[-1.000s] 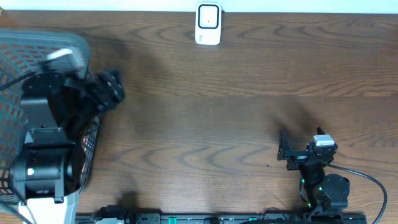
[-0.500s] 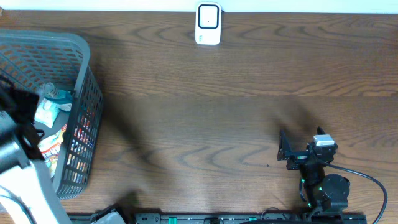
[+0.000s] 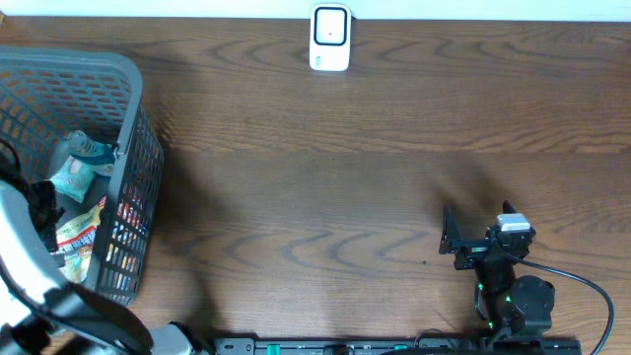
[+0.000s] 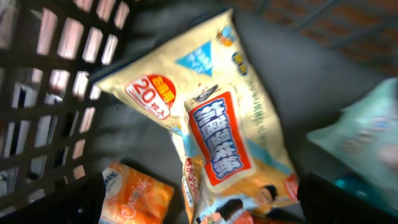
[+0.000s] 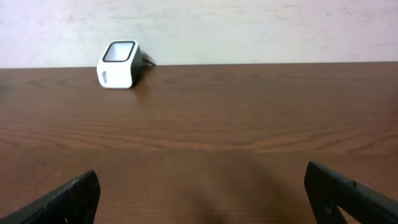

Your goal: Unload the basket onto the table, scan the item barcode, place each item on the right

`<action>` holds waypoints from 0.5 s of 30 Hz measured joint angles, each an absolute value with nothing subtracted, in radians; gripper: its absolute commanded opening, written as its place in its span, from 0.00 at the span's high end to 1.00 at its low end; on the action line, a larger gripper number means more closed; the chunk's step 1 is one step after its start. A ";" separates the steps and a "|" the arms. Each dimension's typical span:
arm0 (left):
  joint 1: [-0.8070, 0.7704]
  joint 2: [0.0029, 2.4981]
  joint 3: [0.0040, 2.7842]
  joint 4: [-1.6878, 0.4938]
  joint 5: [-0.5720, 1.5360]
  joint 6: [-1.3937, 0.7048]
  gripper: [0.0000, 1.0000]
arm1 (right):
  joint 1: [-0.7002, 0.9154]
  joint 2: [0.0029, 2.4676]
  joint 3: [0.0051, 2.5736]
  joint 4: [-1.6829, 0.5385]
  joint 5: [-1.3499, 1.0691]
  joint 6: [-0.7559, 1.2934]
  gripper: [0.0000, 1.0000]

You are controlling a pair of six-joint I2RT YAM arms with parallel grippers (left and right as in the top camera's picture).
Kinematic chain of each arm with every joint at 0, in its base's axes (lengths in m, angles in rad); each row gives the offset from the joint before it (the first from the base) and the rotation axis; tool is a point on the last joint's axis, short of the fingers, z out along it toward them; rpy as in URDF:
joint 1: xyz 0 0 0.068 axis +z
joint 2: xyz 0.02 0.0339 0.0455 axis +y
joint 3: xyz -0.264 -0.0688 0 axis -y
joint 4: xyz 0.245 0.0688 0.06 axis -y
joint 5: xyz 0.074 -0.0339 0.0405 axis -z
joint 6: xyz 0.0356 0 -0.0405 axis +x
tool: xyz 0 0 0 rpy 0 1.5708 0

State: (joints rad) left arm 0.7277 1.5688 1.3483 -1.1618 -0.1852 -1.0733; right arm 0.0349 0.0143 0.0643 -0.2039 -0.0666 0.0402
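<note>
The table (image 3: 375,168) is seen as a wide stretch of bare wood, from the basket (image 3: 138,99) at the left across to the right arm (image 3: 513,286) at the near right. The basket, grey and slatted, is cut off by the left edge of the overhead view, and several packets are held in it. The left gripper (image 4: 202,202) is placed inside the basket, its jaws spread wide with nothing gripped, over the yellow packet (image 4: 217,130). That packet is laid on the basket floor, next to an orange packet (image 4: 134,193); a teal packet (image 4: 367,137) is seen beside it. The right gripper (image 5: 205,196) is held wide over bare wood, gripping nothing, and is pointed toward the scanner (image 5: 118,64), which is stood at the far edge, well apart from basket and arms.
</note>
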 measured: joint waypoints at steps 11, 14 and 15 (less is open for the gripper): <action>0.727 1.843 1.258 -1.076 -0.089 -1.132 0.13 | 0.035 0.014 0.064 -0.204 -0.067 0.040 0.01; 0.726 1.828 1.219 -0.991 -0.076 -1.124 0.75 | 0.035 0.014 0.064 -0.204 -0.067 0.040 0.01; 0.723 1.823 1.203 -0.952 -0.068 -1.118 0.92 | 0.035 0.014 0.064 -0.204 -0.067 0.040 0.01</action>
State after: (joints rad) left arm 0.7235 1.8229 1.2030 -0.9524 -0.0685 -1.1183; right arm 0.0349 0.0143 0.0643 -0.2039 -0.0666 0.0402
